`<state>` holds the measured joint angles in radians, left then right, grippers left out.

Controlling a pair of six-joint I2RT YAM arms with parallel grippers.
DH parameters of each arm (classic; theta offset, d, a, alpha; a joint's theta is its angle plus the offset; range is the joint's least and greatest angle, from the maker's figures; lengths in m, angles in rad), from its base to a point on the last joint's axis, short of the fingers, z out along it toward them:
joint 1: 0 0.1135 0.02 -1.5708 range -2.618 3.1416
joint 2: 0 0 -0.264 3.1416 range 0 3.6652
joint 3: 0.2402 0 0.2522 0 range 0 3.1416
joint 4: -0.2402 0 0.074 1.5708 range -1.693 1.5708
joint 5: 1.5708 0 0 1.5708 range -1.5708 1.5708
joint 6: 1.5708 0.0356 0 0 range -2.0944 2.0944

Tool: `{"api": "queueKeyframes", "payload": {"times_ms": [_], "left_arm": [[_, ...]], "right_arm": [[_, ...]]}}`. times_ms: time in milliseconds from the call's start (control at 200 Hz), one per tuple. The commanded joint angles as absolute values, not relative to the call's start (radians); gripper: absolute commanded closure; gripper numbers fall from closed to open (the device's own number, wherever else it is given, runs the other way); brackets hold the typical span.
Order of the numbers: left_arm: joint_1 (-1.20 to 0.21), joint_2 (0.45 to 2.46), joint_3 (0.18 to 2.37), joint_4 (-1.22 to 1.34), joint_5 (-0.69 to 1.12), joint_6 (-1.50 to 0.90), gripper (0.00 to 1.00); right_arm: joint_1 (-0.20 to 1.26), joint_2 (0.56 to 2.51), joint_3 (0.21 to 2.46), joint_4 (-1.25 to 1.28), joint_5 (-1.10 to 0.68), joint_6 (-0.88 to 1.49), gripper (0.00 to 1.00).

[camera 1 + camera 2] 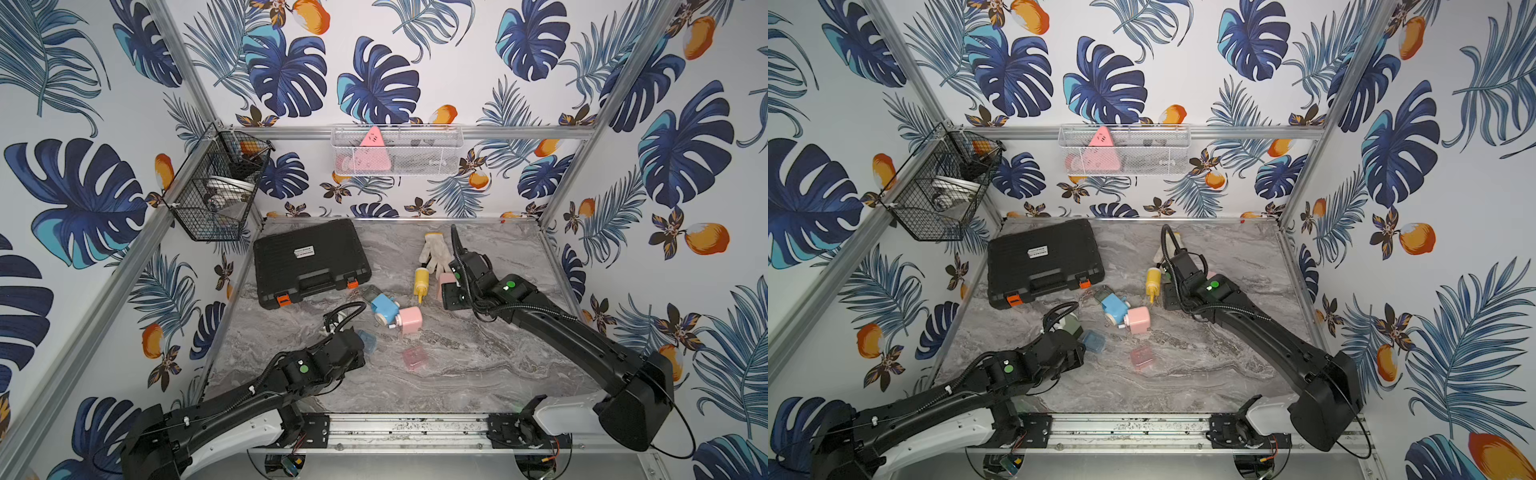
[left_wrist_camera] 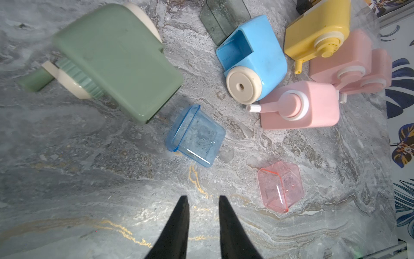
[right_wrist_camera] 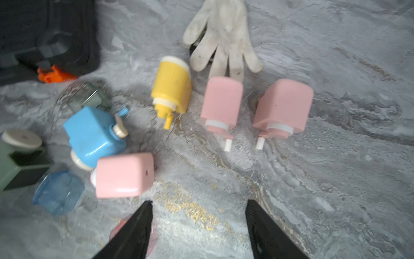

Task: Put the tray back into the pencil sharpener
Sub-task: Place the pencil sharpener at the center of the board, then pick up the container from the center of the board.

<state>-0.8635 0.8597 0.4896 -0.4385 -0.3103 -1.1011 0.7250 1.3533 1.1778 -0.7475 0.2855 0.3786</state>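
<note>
Blue tray [image 2: 195,136] lies mid-desk, just beside the green sharpener [image 2: 116,60]. Looks like thin, light, slick clear plastic, so I'd pinch its side walls gently. The left claw [image 2: 202,197] hovers near it, slightly parted and empty; the right claw [image 3: 199,201] gapes wide, empty too.

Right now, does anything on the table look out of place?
Yes. The blue sharpener lies with its slot empty, and the blue tray and a pink tray lie loose on the marble tabletop, outside any sharpener.
</note>
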Motion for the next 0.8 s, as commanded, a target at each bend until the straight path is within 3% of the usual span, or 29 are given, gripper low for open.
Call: {"api": "queueKeyframes", "payload": {"times_ms": [0, 296, 521, 696, 796], "left_arm": [[-0.862, 0.869, 0.503, -0.38, -0.289, -1.028, 0.69], [-0.862, 0.952, 0.609, -0.391, -0.26, -0.819, 0.63], [-0.862, 0.971, 0.597, -0.349, -0.275, -0.881, 0.61], [-0.862, 0.946, 0.543, -0.321, -0.275, -0.975, 0.61], [-0.862, 0.919, 0.523, -0.326, -0.28, -1.002, 0.61]], "right_arm": [[0.781, 1.34, 1.158, -0.828, 0.29, 0.448, 0.32], [0.871, 1.281, 1.005, -0.796, 0.181, 0.619, 0.32], [1.037, 1.351, 0.962, -0.75, 0.212, 0.709, 0.28], [1.115, 1.472, 1.0, -0.739, 0.263, 0.722, 0.15], [1.123, 1.53, 1.008, -0.712, 0.266, 0.713, 0.13]]}}
